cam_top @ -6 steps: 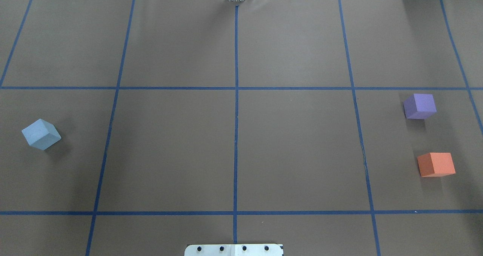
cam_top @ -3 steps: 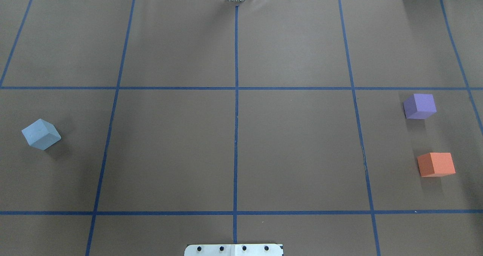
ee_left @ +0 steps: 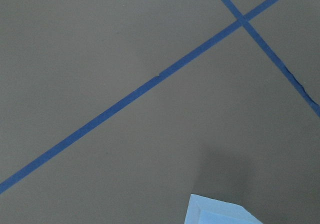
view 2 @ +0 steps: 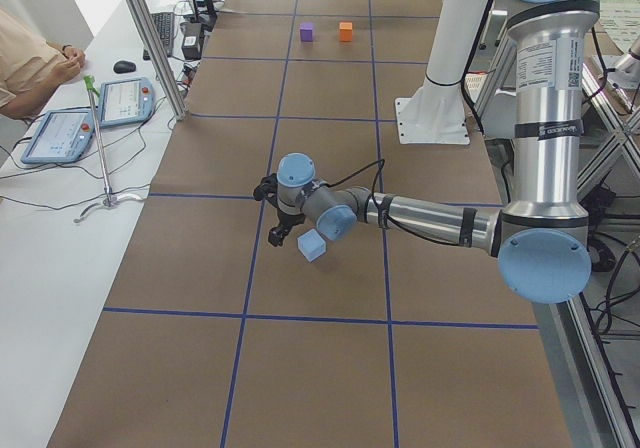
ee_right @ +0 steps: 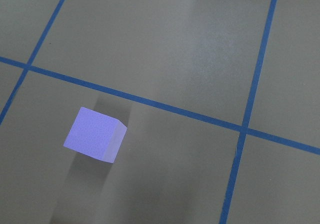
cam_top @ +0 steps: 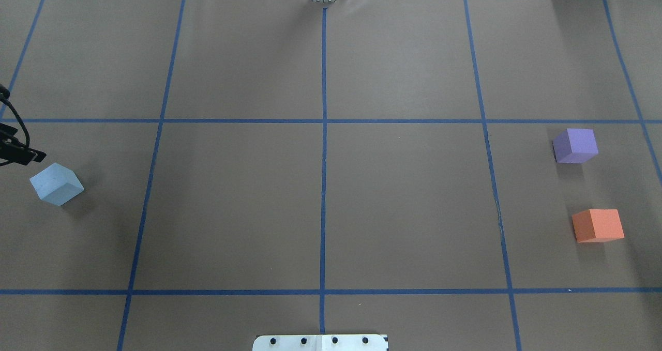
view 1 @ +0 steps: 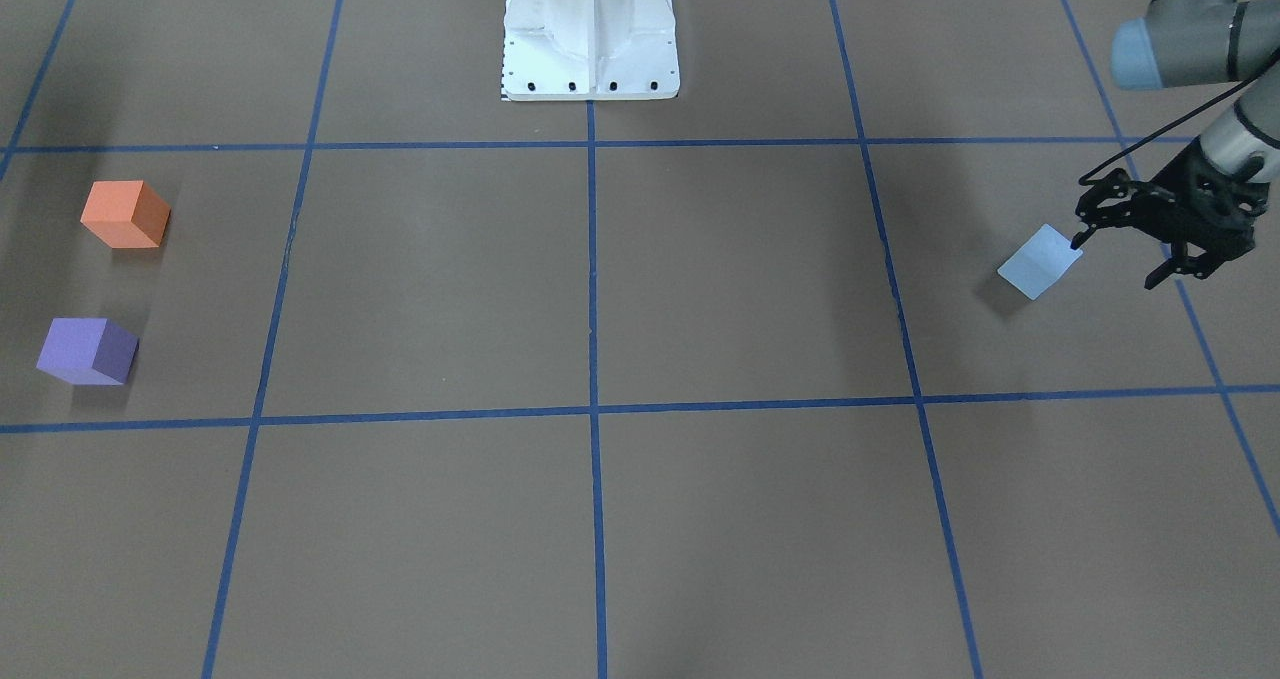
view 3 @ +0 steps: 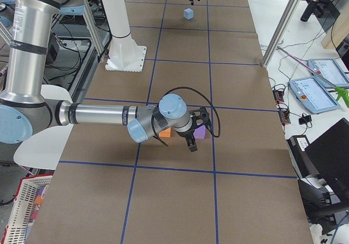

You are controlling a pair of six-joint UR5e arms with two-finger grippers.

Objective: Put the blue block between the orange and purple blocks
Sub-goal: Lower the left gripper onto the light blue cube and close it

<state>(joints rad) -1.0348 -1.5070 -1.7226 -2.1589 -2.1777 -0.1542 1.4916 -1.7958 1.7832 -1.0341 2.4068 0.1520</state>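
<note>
Hovering just beside the blue block (view 1: pixel 1040 262), the left gripper (view 1: pixel 1120 261) has jaws spread; the right gripper (view 3: pixel 197 128), near the purple block (cam_top: pixel 575 146), has jaws spread too.

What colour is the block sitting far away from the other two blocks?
The block is light blue, seen best in the overhead view.

No text is legible; the dark printing on the left arm (view 2: pixel 545 78) is too small to read
</note>
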